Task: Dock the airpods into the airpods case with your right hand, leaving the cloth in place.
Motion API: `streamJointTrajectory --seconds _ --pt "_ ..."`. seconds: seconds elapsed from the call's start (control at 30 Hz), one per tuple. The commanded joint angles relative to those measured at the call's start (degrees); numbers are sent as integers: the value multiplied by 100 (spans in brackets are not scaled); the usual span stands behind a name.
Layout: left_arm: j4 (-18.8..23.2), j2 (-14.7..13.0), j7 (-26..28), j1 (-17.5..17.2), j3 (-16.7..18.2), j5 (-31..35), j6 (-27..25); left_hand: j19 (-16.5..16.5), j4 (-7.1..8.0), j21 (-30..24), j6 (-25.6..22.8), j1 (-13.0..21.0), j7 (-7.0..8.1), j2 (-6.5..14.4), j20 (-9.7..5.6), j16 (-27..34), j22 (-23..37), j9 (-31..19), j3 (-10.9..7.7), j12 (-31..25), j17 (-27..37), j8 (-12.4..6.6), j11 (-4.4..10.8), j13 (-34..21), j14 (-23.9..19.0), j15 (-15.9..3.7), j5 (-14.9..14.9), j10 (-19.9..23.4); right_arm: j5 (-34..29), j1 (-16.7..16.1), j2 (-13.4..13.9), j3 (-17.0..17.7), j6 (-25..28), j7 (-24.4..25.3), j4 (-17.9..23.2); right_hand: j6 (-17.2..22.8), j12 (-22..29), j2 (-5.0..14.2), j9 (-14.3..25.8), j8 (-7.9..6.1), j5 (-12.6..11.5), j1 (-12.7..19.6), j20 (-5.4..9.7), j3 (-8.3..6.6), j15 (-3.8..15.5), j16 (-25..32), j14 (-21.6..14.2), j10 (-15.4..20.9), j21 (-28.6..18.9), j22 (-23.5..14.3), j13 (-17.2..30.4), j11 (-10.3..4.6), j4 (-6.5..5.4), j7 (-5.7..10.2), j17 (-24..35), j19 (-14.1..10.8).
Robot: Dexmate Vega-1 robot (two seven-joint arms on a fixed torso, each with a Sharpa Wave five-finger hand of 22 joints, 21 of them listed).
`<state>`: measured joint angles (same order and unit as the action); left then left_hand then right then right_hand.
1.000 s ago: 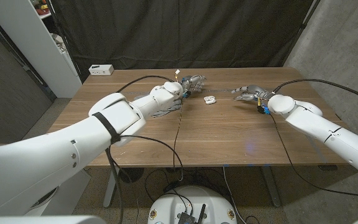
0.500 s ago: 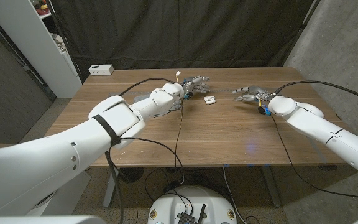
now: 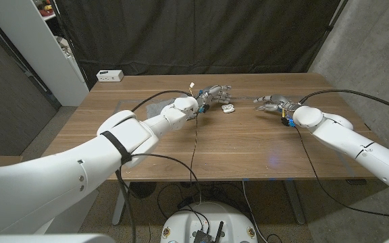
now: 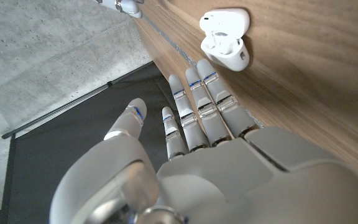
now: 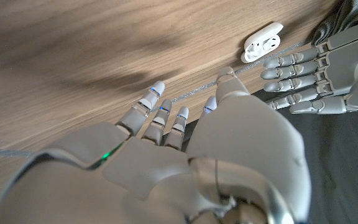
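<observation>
The open white airpods case [image 3: 227,108] lies on the wooden table [image 3: 248,142], toward its far side, between the hands. The left hand [image 3: 213,94], fingers spread and empty, is just left of it. The right hand [image 3: 270,102], well to the right, is also spread and empty. No lettering is legible.

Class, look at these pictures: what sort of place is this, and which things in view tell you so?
Probably a robotics lab or test room: a wooden table before a black curtain, bare concrete wall, and loose cables trailing over the table.
</observation>
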<state>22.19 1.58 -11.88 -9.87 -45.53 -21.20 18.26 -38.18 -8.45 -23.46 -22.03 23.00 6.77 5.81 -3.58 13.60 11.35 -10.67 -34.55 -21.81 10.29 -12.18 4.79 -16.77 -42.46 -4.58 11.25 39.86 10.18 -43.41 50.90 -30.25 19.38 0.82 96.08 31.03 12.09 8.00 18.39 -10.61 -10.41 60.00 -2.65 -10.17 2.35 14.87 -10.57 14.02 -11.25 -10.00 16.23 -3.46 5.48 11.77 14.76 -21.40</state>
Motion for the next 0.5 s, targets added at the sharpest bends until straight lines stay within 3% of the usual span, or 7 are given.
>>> streamJointTrajectory --seconds 0.03,0.17,0.27,0.5 --pt "-59 -130 16 -328 263 108 940 186 -18 76 -74 -64 16 -29 41 -102 20 -15 -44 79 7 -15 -24 -44 172 -440 34 -149 63 4 -14 -11 -152 -10 -104 -31 35 10 5 -32 -9 -50 -51 -16 410 29 -52 13 -33 -21 4 28 32 -8 10 -12" --pt "-39 -134 167 -367 303 171 1120 707 -67 289 -146 -24 51 -68 119 -226 -5 -17 -73 186 4 -7 -22 -86 419 -404 47 -321 70 4 -22 -12 -179 -14 -120 -31 37 13 -4 -36 -10 -57 -53 -17 415 29 -49 17 -33 -21 3 21 37 -9 8 -11" --pt "-59 -128 96 -322 325 175 988 814 -82 339 -176 -4 57 -83 113 -268 -14 -18 -86 217 -4 -8 -5 -97 519 -392 52 -369 72 -12 -11 -9 -176 -12 -105 -32 40 9 -10 -38 -10 -62 -55 -16 415 33 -60 22 -32 -21 3 19 42 -16 6 -9" --pt "-158 -59 113 -211 284 175 152 850 -85 371 -84 10 47 -115 148 -332 -27 -21 -95 351 -7 50 -124 -125 771 -301 56 -644 90 -43 16 6 -152 -10 -64 -36 41 14 -26 -42 -10 -84 -52 -15 417 35 -58 20 -33 -21 0 28 45 -26 4 -9"
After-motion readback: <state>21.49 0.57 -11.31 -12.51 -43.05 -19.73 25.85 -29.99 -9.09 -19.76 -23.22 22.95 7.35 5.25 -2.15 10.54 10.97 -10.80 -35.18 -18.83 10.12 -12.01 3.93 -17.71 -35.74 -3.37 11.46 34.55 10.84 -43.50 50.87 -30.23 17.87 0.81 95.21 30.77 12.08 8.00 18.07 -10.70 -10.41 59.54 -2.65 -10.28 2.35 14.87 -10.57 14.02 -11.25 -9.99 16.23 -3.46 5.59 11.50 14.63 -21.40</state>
